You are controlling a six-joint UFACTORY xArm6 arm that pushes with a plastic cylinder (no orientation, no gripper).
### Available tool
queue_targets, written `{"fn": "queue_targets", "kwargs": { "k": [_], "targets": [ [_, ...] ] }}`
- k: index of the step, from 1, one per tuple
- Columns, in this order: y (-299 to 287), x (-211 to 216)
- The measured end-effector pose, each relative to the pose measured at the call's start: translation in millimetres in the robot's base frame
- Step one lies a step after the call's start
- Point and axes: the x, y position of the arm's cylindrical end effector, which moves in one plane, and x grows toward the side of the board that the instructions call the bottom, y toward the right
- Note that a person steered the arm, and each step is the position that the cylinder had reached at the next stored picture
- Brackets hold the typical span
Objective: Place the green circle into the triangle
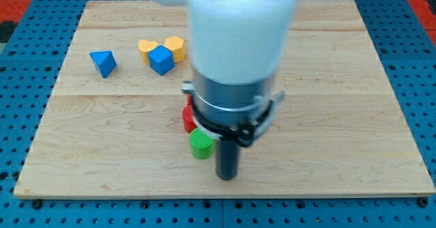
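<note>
Moving near the bottom edge of the wooden board [354, 85], about midway along it, my tip [226, 176] is just right of the green circle [201, 145], close beside it. I have no jaws, only a rod, and it holds nothing. A red block [189, 117], partly hidden by my arm, touches the green circle on its upper side. Toward the top left corner lie a blue triangle [103, 62], a blue cube [161, 60] and two yellow blocks [175, 47] flanking the cube.
</note>
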Motion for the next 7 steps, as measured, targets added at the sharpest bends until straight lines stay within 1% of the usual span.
{"fn": "queue_targets", "kwargs": {
  "k": [1,2,3,4,5,6,7],
  "targets": [
    [3,-24],
    [-41,-25],
    [-103,-38],
    [-84,-80],
    [-120,-143],
    [-107,-118],
    [-72,-95]
  ]
}}
